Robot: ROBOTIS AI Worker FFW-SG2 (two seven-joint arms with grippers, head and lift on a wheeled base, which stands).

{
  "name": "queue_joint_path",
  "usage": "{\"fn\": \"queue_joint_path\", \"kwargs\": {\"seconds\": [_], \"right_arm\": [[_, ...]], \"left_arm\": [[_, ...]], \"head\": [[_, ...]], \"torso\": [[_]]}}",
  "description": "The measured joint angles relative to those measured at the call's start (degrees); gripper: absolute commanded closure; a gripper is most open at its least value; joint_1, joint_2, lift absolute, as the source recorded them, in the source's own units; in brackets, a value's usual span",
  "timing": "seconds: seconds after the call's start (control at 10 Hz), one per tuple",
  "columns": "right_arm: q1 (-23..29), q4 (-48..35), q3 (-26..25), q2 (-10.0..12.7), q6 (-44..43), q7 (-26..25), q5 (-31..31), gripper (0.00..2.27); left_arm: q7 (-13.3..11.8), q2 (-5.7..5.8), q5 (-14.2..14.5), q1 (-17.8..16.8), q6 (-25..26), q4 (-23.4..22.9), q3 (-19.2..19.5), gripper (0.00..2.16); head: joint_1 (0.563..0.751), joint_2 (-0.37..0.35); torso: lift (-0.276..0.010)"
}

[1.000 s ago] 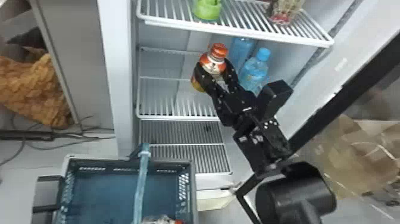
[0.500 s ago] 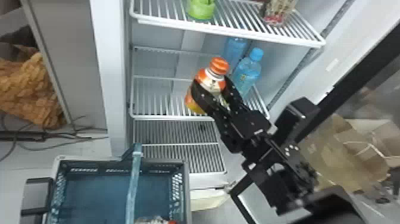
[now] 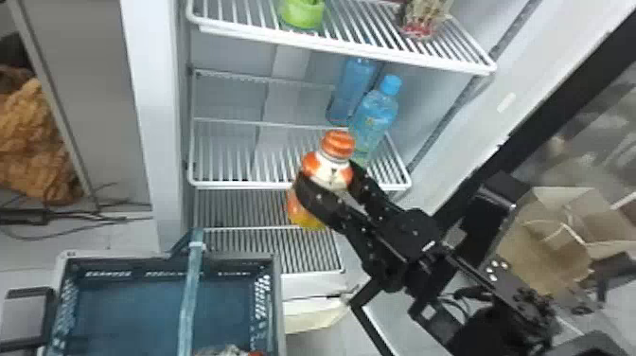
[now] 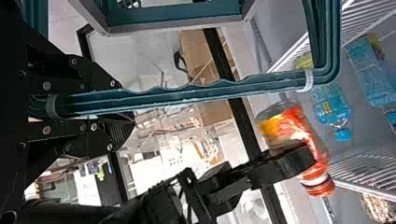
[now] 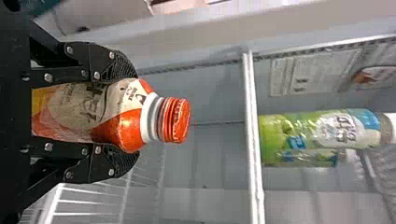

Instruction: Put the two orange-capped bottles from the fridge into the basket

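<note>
Jaws closed around an orange-capped bottle [image 3: 331, 176], your right gripper [image 5: 133, 113] holds it before the wire fridge shelves [image 3: 236, 185]; your left gripper [image 4: 125, 106] clasps the basket handle [image 4: 196, 94]. An orange-red tip [image 3: 257, 353] inside the basket [image 3: 279, 303] hints at one delivered; this bottle's drop remains.

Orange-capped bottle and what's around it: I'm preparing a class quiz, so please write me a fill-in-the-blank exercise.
The gripper holding the orange-capped bottle is the robot's ____ one.
The left gripper grips the ____ of the basket.
In the head view, the standing bottle just behind the held one has a ____ cap.
Missing words: right; handle; blue.
</note>
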Motion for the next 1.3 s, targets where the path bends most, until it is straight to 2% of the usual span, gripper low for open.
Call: {"fn": "queue_joint_path", "kwargs": {"seconds": [0.3,0.5,0.7,1.3], "right_arm": [[1.5,-7.1,-2.0,-0.1,13.8,2.0,-0.1,0.87],[0.6,-7.8,-0.7,-0.6,19.1,2.3,-1.6,0.87],[-2.1,-6.8,2.1,-1.9,25.6,3.7,-3.8,0.88],[-7.6,-0.2,5.6,-2.9,32.4,6.0,-6.3,0.87]], "left_arm": [[0.0,0.01,-0.1,0.0,0.1,-0.1,0.0,1.20],[0.0,0.13,-0.2,-0.2,0.2,-0.1,-0.1,1.20],[0.0,0.48,-0.2,-0.5,0.3,-0.2,-0.6,1.20],[0.0,0.63,-0.2,-1.0,0.3,-0.1,-0.9,1.20]], "head": [[0.695,-0.350],[0.695,-0.350],[0.695,-0.298],[0.695,-0.241]], "torso": [[-0.235],[-0.235],[-0.235],[-0.235]]}}
